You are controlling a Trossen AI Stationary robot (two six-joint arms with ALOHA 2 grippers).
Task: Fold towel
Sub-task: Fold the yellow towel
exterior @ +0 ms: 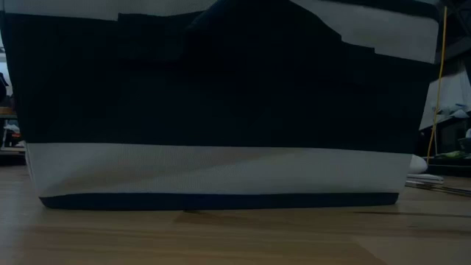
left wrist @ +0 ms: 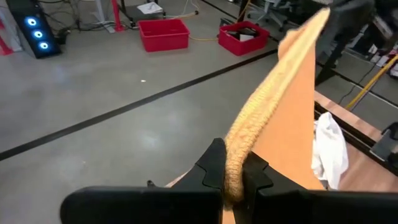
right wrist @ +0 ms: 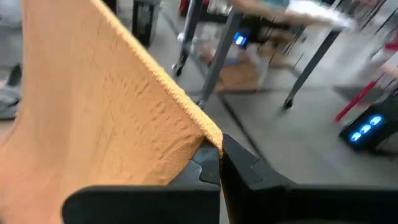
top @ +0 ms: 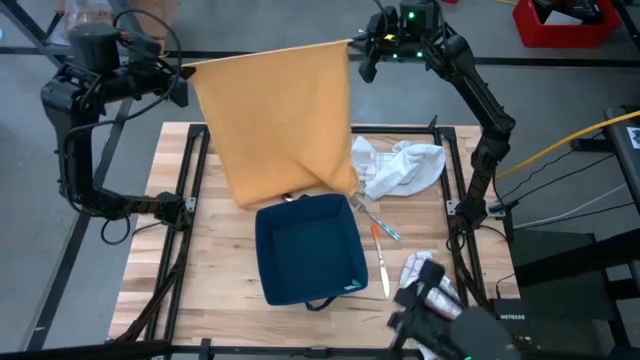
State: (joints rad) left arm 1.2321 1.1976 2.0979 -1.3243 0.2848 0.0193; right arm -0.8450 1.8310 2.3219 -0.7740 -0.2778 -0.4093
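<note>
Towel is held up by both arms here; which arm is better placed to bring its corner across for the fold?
Neither clearly: left claw and right claw each pinch a top corner of the orange towel, equally high.

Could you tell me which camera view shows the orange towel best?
The high view: the whole towel hangs spread between the left claw and right claw. The left wrist view shows only its top edge, the right wrist view one corner. In the low view a bin blocks it.
</note>
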